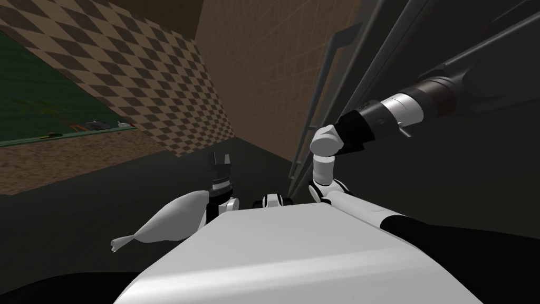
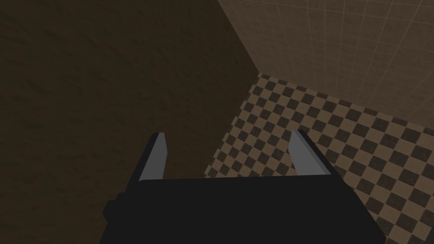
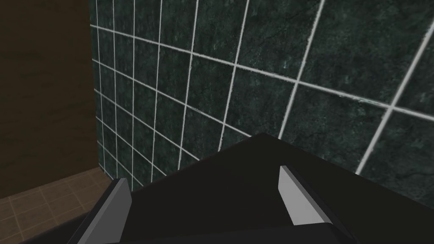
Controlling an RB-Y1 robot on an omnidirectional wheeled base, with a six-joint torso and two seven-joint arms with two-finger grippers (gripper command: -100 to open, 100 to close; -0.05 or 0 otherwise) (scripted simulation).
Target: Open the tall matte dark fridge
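The tall dark fridge (image 1: 448, 174) rises close on my right, with long grey vertical handles (image 1: 326, 79) along its door edges. My right arm (image 1: 406, 108) reaches up and across the fridge front. In the right wrist view the right gripper (image 3: 207, 199) is open, and a flat black slab (image 3: 237, 169) lies between and beyond its fingers, dark green tiles behind it; I cannot tell what the slab is. My left gripper (image 1: 221, 157) hangs low by my chest, away from the fridge. It stands open (image 2: 229, 148) with nothing between its fingers.
A brown checkered surface (image 1: 158, 79) and a tan tiled wall (image 1: 263, 63) lie ahead to the left of the fridge. Far left, a green surface (image 1: 42, 100) carries a few small objects (image 1: 95, 125). Dark floor (image 1: 79, 211) spreads below.
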